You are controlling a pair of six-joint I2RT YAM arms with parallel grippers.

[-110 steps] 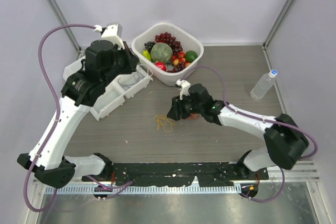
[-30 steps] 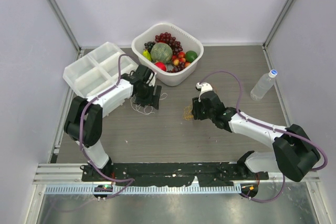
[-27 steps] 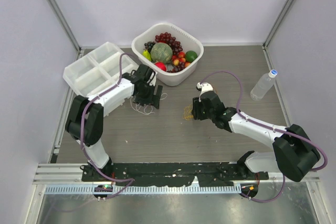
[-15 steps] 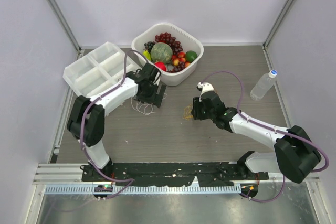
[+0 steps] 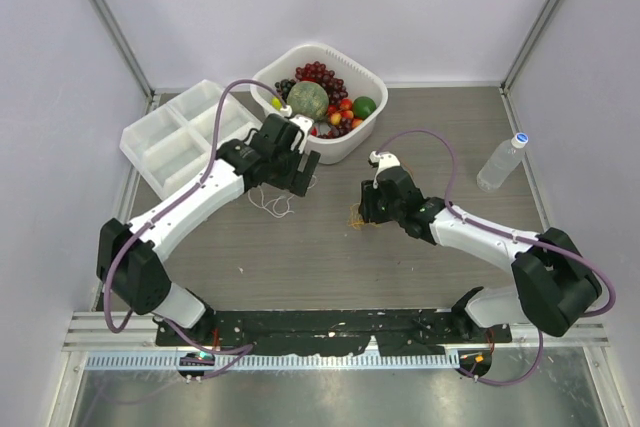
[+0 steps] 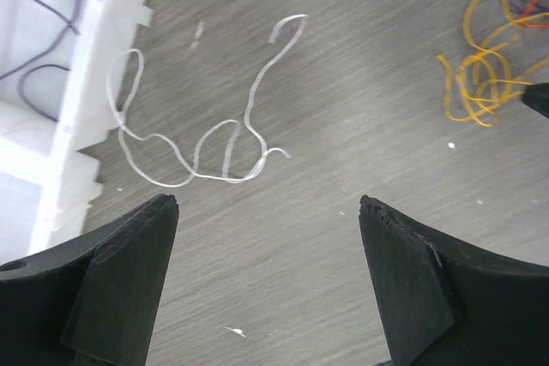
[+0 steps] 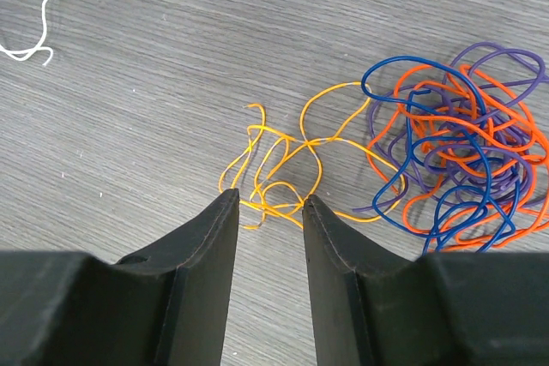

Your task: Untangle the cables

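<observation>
cables: lying as thin squiggles on the tabletop (image 5: 300, 267) between the two arms, in separate spots.
white cable (image 6: 206, 147): lying loose in loopy curves just beside the tray (image 6: 81, 117), under the left arm's wrist and apart from the other colours.
yellow cable (image 7: 279, 169): sprawling in small loops right ahead of the right fingers (image 7: 193, 297), its near strands running into the gap between the tips; its far loop is overlapping the tangle's edge.
tangle (image 7: 463, 152): blue, orange-red and purple cables knotting together in one clump, lying just right of the yellow cable.
purple cable (image 6: 53, 13): lying inside a tray compartment, away from the clump.
left fingers (image 6: 120, 280): hanging over the white cable, spreading wide apart and holding nothing.
right fingers: sitting low over the tabletop, standing only narrowly apart with a clear gap showing, not clamping on anything.
basket (image 5: 275, 67): sitting at the far side, holding fruit, just behind the left arm's wrist.
bottle (image 5: 500, 160): standing upright at the right, well apart from the cables.
</observation>
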